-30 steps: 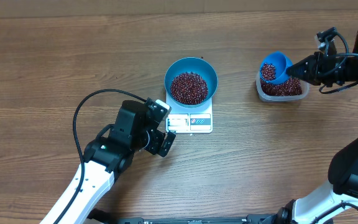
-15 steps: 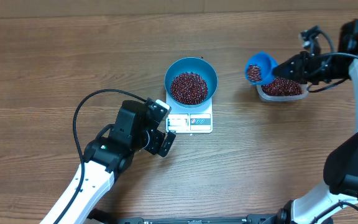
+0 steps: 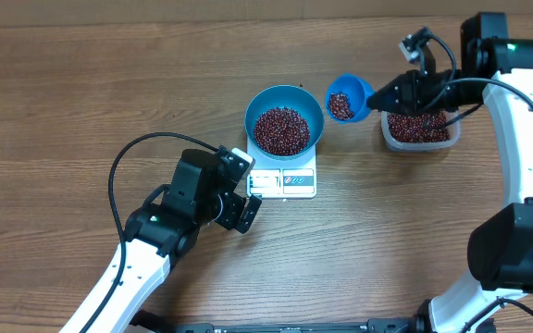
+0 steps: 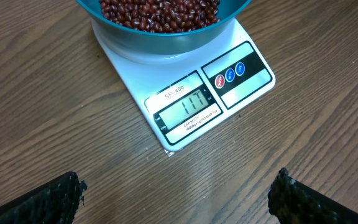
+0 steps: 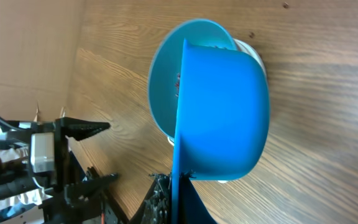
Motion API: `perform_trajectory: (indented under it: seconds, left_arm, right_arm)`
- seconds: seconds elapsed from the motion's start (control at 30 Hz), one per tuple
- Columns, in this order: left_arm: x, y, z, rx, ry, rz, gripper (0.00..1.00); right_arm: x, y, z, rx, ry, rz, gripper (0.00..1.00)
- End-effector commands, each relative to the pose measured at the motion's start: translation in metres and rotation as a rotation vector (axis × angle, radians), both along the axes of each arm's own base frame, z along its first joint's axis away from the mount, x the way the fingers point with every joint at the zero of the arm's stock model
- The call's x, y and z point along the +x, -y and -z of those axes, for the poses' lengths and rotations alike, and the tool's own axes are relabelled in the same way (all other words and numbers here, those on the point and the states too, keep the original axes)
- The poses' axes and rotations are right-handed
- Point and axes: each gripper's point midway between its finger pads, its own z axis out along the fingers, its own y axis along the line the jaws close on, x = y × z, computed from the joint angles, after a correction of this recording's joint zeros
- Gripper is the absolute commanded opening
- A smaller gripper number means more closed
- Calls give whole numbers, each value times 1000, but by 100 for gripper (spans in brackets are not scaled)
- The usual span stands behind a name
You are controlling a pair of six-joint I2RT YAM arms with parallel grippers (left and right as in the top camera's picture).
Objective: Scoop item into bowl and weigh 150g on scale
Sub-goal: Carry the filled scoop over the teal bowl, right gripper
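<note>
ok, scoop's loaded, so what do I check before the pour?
1. Load held: ok. Right hand is shut on the scoop, beans inside.
2. Scoop over bowl: not ok. It sits just off the right rim.
3. Bowl on scale: ok.
4. Display readable: ok. It shows 117, short of 150.
5. Left hand clear: ok. Open, empty, in front of the scale and apart from it.
6. Full scoop would overshoot: cannot tell, so a slow, partial tip looks safer.
</note>
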Motion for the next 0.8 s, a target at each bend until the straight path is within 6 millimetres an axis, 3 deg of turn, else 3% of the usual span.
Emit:
perform_trajectory:
  seconds: [0.0, 0.37, 0.77]
  left_arm:
    - [-1, 1, 0, -9, -2, -10, 100]
    - [-1, 1, 0, -9, -2, -10, 100]
    - [-1, 1, -1, -9, -2, -10, 99]
  right_arm:
    - [2, -18, -25, 33, 57, -28, 4]
    - [-7, -73, -29, 41, 84, -135, 4]
    - [-7, -85, -29, 33, 92, -149, 4]
